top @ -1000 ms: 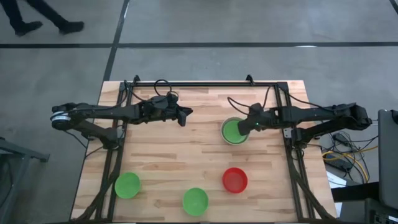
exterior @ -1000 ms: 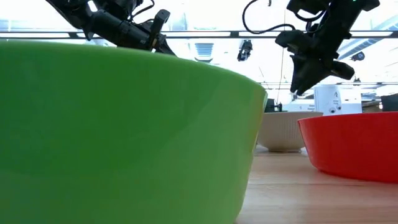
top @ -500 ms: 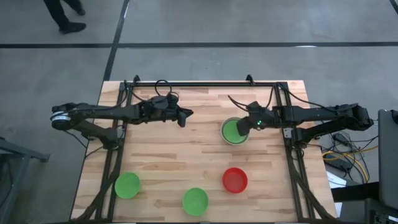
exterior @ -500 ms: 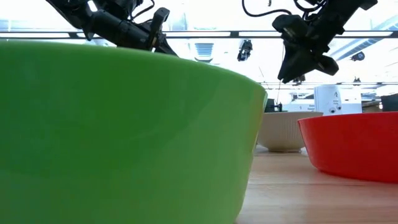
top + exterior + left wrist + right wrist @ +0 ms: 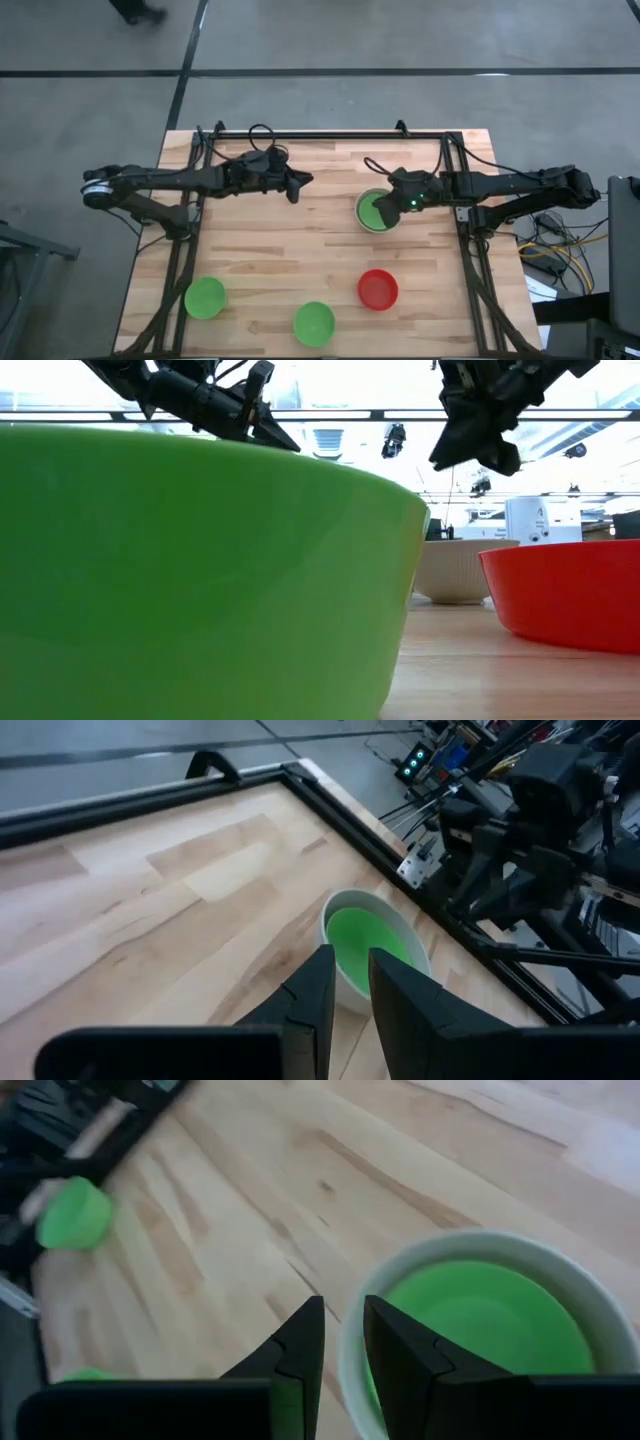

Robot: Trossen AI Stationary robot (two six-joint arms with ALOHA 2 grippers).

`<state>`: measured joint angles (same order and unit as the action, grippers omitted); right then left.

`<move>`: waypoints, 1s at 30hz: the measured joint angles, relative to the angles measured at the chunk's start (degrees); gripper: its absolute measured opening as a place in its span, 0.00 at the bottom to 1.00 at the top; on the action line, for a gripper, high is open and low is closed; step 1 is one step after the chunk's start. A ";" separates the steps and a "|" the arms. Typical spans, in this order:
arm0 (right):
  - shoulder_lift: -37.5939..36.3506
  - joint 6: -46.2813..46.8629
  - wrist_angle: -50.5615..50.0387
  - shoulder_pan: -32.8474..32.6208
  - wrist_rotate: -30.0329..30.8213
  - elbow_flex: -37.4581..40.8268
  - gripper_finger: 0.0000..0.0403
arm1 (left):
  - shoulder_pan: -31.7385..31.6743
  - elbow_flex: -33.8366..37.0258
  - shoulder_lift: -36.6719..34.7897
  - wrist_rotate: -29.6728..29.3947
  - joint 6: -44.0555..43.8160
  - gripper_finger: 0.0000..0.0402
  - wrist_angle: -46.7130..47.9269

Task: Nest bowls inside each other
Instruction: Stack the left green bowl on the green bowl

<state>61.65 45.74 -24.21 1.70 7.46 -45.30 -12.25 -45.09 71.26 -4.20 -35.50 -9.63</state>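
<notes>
Tabletop: a light wooden tabletop [image 5: 300, 240] with a black frame along its edges.
Nested pair: a small round bright green plastic bowl [image 5: 376, 210] sits inside a pale grey-white plastic bowl [image 5: 342, 985] near the right side of the tabletop.
Loose bowls: a green bowl [image 5: 205, 297] sits at the front left, another green bowl [image 5: 314, 322] at the front middle, and a small round red plastic bowl [image 5: 378, 289] to the front right, all apart from each other.
Right end effector [image 5: 390, 203]: it hangs just above the nested pair, holding nothing, its two fingers [image 5: 300, 1345] close together with a thin gap.
Left end effector [image 5: 303, 185]: it hangs above the middle of the tabletop, holding nothing, its fingers [image 5: 312, 990] close together with a thin gap.
</notes>
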 joint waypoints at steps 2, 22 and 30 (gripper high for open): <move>0.01 -0.32 1.21 -0.40 0.00 0.00 0.17 | 0.00 -0.52 0.00 -0.03 0.84 0.17 0.04; 7.73 -4.44 10.35 -9.04 -3.52 -3.65 0.18 | 0.04 -1.84 -0.25 -0.29 2.34 0.17 -0.27; 9.88 -5.83 -3.67 -9.84 -2.91 -11.17 0.16 | 0.04 -2.08 -0.41 -0.25 2.19 0.17 -1.19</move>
<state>71.53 39.91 -27.89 -8.14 4.55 -56.46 -12.21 -47.17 70.86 -4.46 -33.31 -10.82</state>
